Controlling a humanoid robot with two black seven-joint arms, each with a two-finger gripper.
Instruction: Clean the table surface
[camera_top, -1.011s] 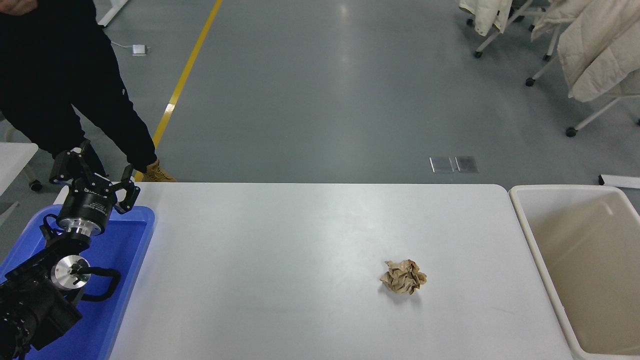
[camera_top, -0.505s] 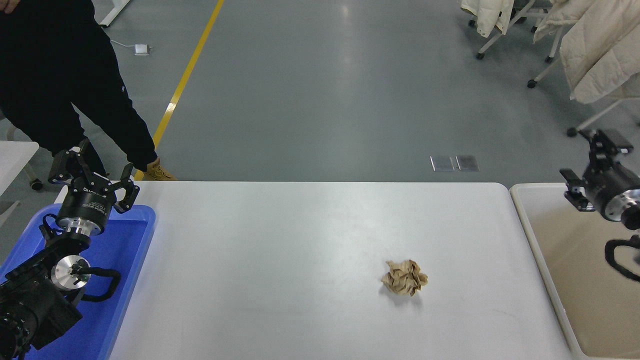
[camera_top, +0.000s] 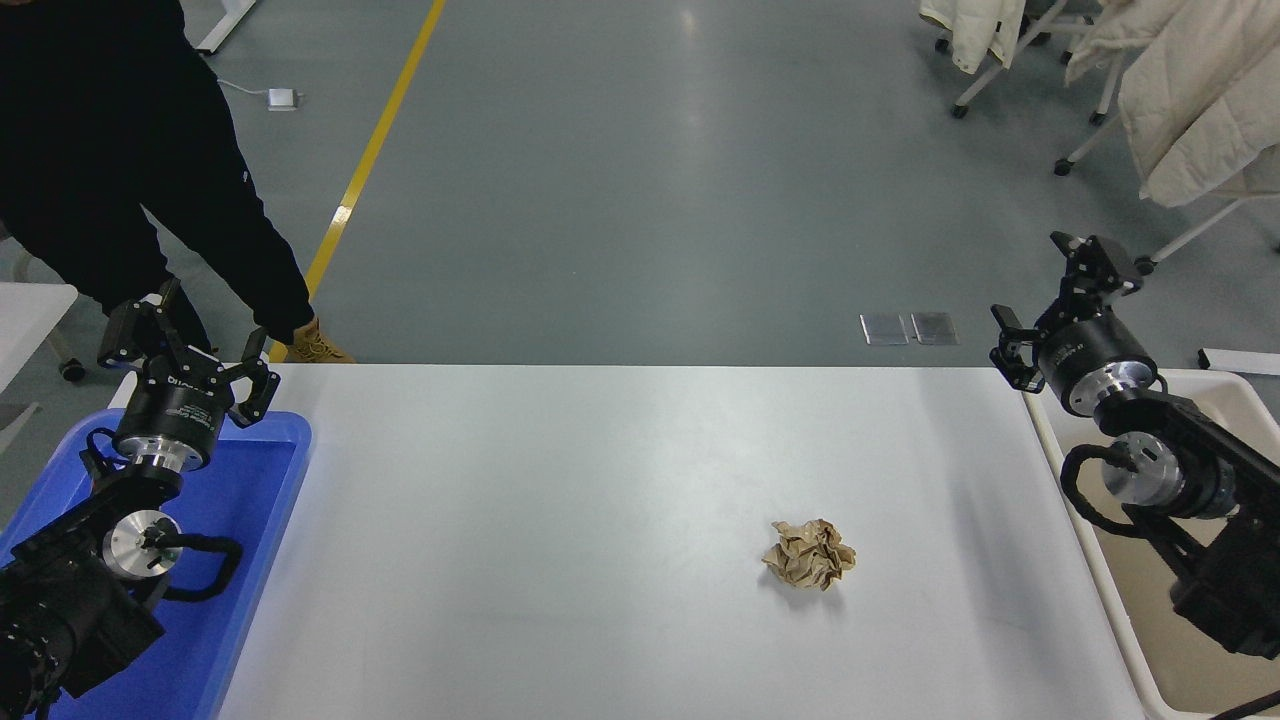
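Lying alone on the white table surface (camera_top: 560, 520), a crumpled ball of brown paper (camera_top: 809, 553) sits right of the middle and toward the near edge, well apart from both arms. The tabletop fills the lower half of the view, glossy, with rounded far corners.

At its left end a blue plastic tray (camera_top: 240, 530) butts against the table, and the left arm comes up over it from the near left corner. The left gripper (camera_top: 190, 350) hangs above the tray's far edge with its jaws spread wide and nothing between them.

At the right end stands a beige rectangular bin (camera_top: 1085, 545). The right arm reaches in from the right edge over the bin, and the right gripper (camera_top: 1062, 290) is up by the table's far right corner, jaws parted and empty, pointing away toward the floor.

Beyond the far left corner a person in black clothes (camera_top: 120, 150) stands on the grey floor, one tan boot (camera_top: 316, 346) showing just past the table edge. Pale coats (camera_top: 1190, 100) hang over wheeled chairs at far right.
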